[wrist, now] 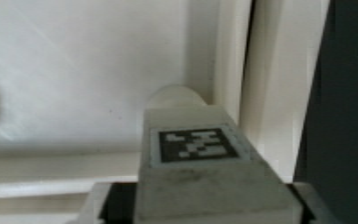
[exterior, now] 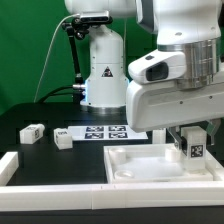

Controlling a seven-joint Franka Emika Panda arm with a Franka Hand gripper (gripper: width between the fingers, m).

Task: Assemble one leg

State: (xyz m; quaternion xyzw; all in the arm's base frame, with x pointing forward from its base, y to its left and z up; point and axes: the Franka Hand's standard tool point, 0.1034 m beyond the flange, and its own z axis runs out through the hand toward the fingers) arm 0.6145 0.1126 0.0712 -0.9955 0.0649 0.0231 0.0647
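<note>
Misalignment looks like the chief hazard here. The robot's two-finger gripper point(exterior: 192, 142) is clamped on the small white plastic post-like leg point(exterior: 194, 151), whose black-and-white square tag faces outward. It holds the leg upright at the corner of the large white square tray-like part with a raised rim point(exterior: 128, 158), on the exterior view's right. In the wrist view the leg point(wrist: 194, 140) fills the space between the jaws, and its far end sits just beside the rim point(wrist: 247, 70), with the black table top point(wrist: 345, 100) beyond. Whether that end already touches the tray floor cannot be told. If the leg comes down slightly off its seat, it may catch on the rim and tilt in the grip, or push the unclamped tray across the table. A hard push could make the smooth plastic slip between the fingers. Two other small white tagged blocks point(exterior: 30, 133) point(exterior: 63, 139) and the marker board point(exterior: 105, 131) lie well apart toward the exterior view's left, so a collision with them seems unlikely.
</note>
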